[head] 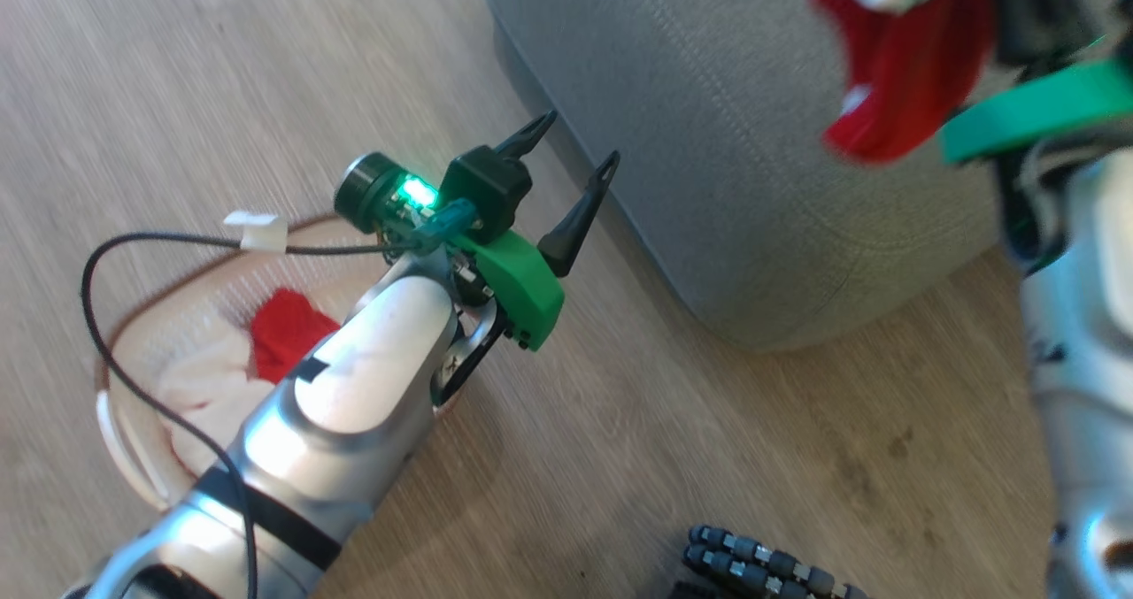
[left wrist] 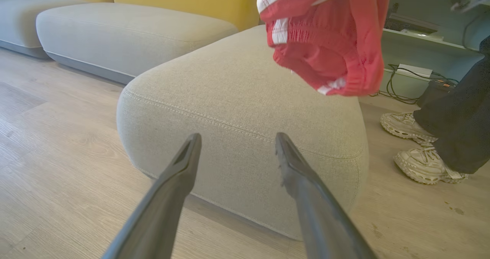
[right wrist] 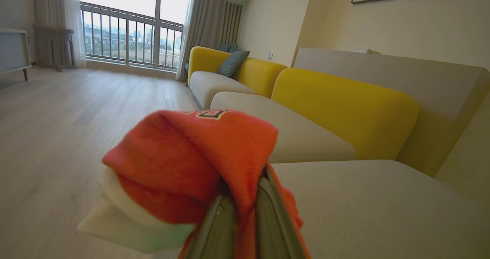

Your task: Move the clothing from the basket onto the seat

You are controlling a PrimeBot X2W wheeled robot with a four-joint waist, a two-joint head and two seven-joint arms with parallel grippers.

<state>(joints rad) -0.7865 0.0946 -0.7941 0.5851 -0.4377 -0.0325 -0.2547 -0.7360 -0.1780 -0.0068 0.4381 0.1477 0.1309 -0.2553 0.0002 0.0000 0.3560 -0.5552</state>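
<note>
- Gripping the red clothing point(right wrist: 191, 155), the right claw point(right wrist: 242, 213) was pinched shut over the seat point(right wrist: 363, 197).
- Left claw point(left wrist: 238, 137) gaped wide, empty, touching nothing, beside the seat.

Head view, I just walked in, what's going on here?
The robot's right hand is shut on a red garment with white trim, holding it in the air over the grey seat. Its left hand is open and empty, near the seat's edge. More red and white clothing lies in the basket on the floor.
</note>
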